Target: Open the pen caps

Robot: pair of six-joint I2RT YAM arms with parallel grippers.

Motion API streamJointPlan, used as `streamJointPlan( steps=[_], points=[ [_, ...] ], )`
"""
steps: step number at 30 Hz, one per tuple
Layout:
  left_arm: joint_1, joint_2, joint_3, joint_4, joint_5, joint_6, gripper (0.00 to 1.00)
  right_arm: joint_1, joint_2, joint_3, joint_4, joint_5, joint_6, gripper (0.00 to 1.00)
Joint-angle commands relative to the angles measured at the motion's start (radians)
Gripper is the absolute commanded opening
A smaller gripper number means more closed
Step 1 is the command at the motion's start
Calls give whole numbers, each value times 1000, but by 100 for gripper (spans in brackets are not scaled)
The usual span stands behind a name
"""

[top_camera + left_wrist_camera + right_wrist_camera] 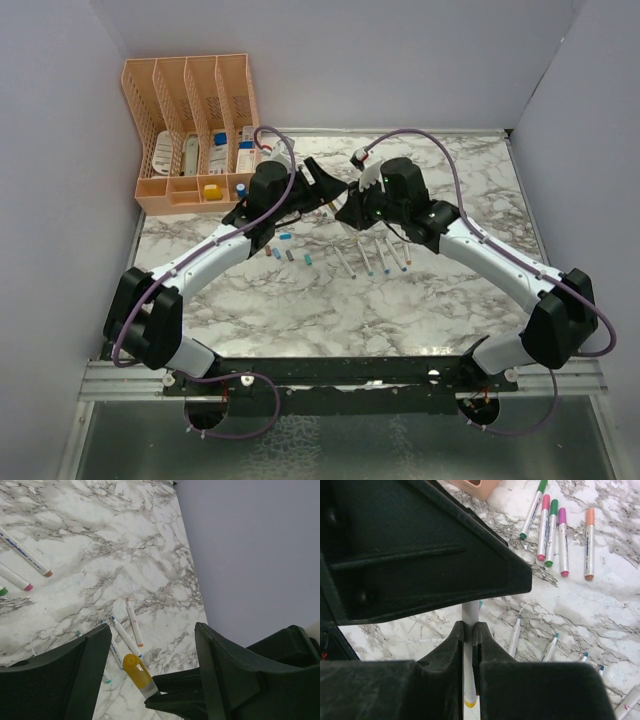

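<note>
Up above the middle of the white marble table, the two arms meet over one slim white-grey marker pen. The right gripper is pinching the pen's barrel tight between its two fingers. The left gripper is spread wide, and the stubby yellow plastic pen cap sits in the gap between its fingers. It does not look touched yet. The pen is light and stiff, and its smooth plastic is likely slippery, so it could slide or spin if held loosely. The cap is tiny and probably snaps on snugly, so I think the left fingers should close across its middle and pull straight along the pen, not bend it. Only the left wrist view shows the yellow cap clearly, plus a few open pens lying below. The right wrist view hides the cap behind the dark left gripper, but it shows the tight pinch and five pens with caps still on near the peach plastic organiser. The top view shows loose little caps on the table, but not the grip.
</note>
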Motion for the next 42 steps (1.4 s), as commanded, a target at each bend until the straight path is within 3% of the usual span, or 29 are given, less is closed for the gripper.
streamJointPlan(
  steps=[1,12,26,29,32,36,37,38,40,42],
  points=[
    [-13,-14,-29,54,29,-22,67,11,-48,9,44,-6,12,1],
    [-16,-37,-53,64,17,-32,44,13,-50,12,41,-4,8,1],
    [-16,-42,-42,65,9,-36,29,12,-50,-22,50,-1,10,1],
    [-16,-43,-46,68,10,-39,19,13,-49,-23,47,0,9,1],
    [-16,-45,-47,70,11,-38,1,13,-49,-23,50,2,10,1],
    [-16,-45,-44,69,19,-37,0,13,-49,-18,50,12,14,1],
    [-16,-45,-44,69,21,-35,0,13,-51,-19,50,16,15,4],
    [-16,-45,-43,69,23,-36,0,13,-54,-19,52,17,19,14],
    [-17,-45,-41,69,26,-35,0,12,-54,-17,56,9,21,45],
    [-16,-43,-38,70,29,-38,0,13,-42,-7,51,-2,20,53]
  ],
)
